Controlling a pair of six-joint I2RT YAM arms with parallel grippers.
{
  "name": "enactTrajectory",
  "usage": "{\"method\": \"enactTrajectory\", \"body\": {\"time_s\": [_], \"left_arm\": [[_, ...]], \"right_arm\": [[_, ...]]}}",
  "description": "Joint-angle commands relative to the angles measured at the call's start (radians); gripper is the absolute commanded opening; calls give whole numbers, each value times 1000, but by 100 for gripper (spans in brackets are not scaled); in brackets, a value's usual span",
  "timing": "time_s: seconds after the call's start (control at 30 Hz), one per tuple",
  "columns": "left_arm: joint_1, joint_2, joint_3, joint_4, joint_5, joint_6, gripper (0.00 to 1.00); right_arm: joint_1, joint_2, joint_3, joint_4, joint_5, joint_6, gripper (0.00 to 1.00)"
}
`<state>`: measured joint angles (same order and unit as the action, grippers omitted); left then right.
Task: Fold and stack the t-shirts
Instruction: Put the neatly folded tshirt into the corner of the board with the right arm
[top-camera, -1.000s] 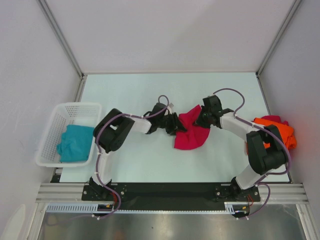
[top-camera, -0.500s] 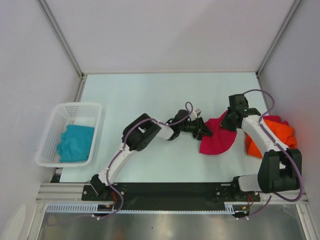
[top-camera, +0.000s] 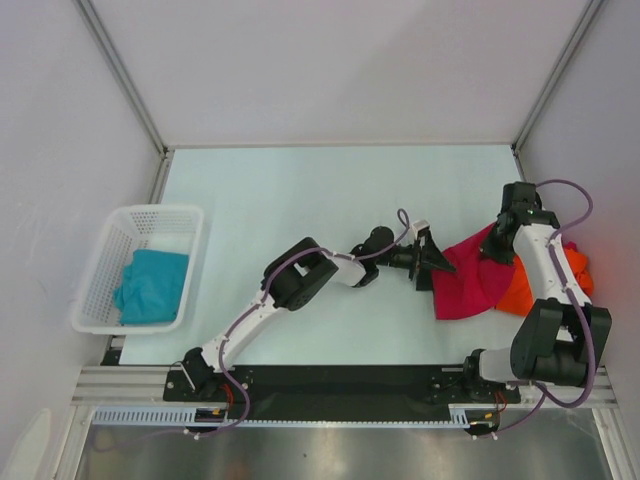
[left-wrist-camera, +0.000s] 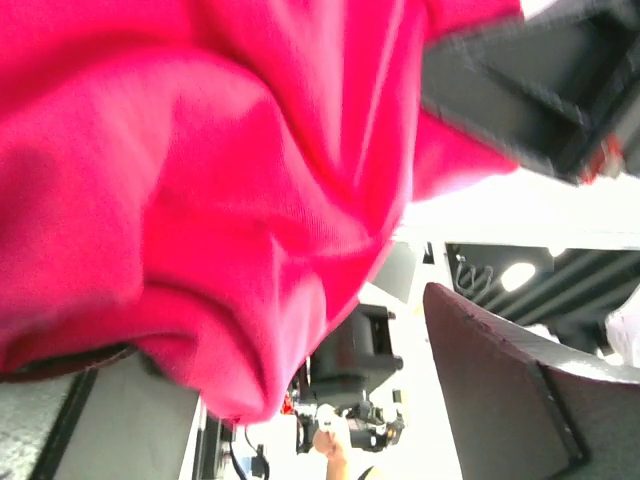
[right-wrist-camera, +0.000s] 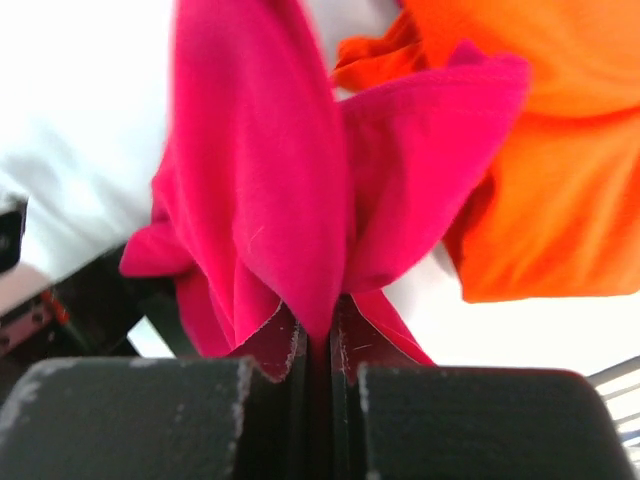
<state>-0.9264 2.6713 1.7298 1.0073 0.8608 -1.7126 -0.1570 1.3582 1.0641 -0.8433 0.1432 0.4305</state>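
Spreading step: the right pincer clamps the pink shirt, the orange shirt just beyond. The left pincer gapes beside it and has just let go.

Left arm: white links, black joints
Right arm: same white and black
Cables: purple loops
Right gripper: dark matte fingers

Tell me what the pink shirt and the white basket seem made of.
Pink shirt: soft matte knit cloth, perhaps cotton; it hangs in loose folds, with smooth edges. White basket: stiff moulded plastic, by the look; straight walls pierced with a regular mesh.
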Motion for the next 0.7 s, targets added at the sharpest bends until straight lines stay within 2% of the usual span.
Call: {"method": "enactTrajectory", "body": {"time_s": [0.0,0.1,0.3,0.67], "left_arm": [[26,-30,-139,186,41,-126,91],[61,-88,-278,266,24,-128,92],[133,-232,-495,243,20,-19,93],[187,-251,-587,319,44,-28,93]], "right_arm": [[-55,15,65,-7,29,-15,0],[-124,18,92,-10,64,-19,0],[-222,68,212,-28,163,-39,0],[-340,154,378,-57,274,-68,0]]}}
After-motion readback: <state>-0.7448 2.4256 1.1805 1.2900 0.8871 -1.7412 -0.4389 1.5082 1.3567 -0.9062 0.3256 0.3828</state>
